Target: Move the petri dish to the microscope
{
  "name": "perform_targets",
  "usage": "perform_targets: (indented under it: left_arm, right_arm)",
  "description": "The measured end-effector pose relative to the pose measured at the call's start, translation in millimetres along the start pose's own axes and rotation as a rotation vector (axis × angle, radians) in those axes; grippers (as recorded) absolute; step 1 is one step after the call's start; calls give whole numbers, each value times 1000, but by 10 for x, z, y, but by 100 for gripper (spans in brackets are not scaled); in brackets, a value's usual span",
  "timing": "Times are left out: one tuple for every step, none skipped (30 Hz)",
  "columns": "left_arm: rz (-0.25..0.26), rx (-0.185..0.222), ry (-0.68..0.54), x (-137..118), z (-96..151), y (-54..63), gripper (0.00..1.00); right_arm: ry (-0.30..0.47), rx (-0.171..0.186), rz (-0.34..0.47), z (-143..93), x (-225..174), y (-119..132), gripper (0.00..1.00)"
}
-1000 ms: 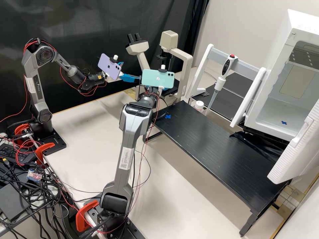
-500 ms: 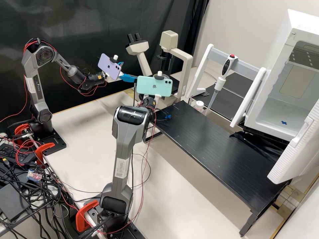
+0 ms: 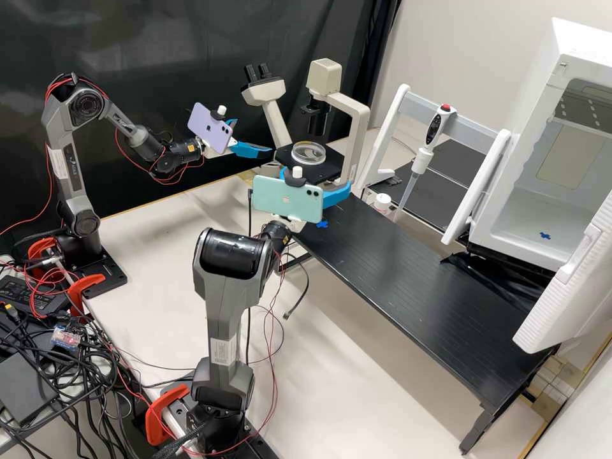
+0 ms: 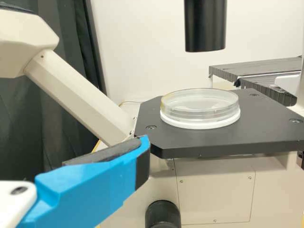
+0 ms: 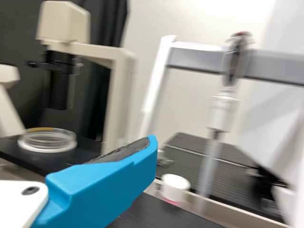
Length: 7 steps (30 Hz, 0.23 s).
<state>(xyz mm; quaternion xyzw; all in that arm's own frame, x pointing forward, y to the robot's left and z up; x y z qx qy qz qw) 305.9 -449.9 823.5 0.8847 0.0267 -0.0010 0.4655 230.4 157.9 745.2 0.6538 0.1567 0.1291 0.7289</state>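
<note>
While the petri dish is resting flat on the black stage of the microscope, beneath the dark tube, both hands are standing released in the high view: the left hand is lying towards nine o'clock of the dish, the right hand towards six. Placement is apparently nearing completion; the main risk is arising from withdrawal, where a low swing towards twelve o'clock by the right hand's blue finger is threatening to catch the rim and shift the dish off centre
</note>
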Motion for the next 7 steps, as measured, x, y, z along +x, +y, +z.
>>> perform_targets:
  left_arm:
    - [0, 0, 0, 0, 0, 0, 100]
    - [0, 0, 0, 0, 0, 0, 100]
    - [0, 0, 0, 0, 0, 0, 100]
    - [0, 0, 0, 0, 0, 0, 100]
    - [0, 0, 0, 0, 0, 0, 100]
    - [0, 0, 0, 0, 0, 0, 100]
    - [0, 0, 0, 0, 0, 0, 100]
  right_arm:
    - [-6, -4, 11, 29, -54, 22, 100]
    - [-8, -9, 6, 72, -105, 33, 100]
    - [-7, -4, 6, 89, -120, 47, 100]
    - [-11, 6, -3, 142, -161, 55, 100]
    - [-16, 13, -6, 167, -179, 60, 100]
    - [-25, 28, -12, 208, -209, 61, 100]
    - [-32, 37, -13, 243, -225, 69, 100]
